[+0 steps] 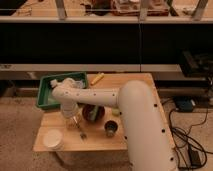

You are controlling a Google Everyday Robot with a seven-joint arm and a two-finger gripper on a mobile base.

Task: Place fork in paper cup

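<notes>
The fork (80,131) is a thin silver piece on the wooden table (127,85), just left of the dark bowl (93,113). The white paper cup (52,139) stands upright at the table's front left corner, left of and a little nearer than the fork. My gripper (71,117) points down over the table between the green tray and the bowl, right above the fork's upper end. I cannot tell whether it touches the fork. The cup's inside looks empty.
A green tray (46,92) with white items sits at the back left. A shiny steel cup (110,129) stands front right of the bowl. A yellow item (96,78) lies at the back edge. My white arm (137,107) covers the table's right half.
</notes>
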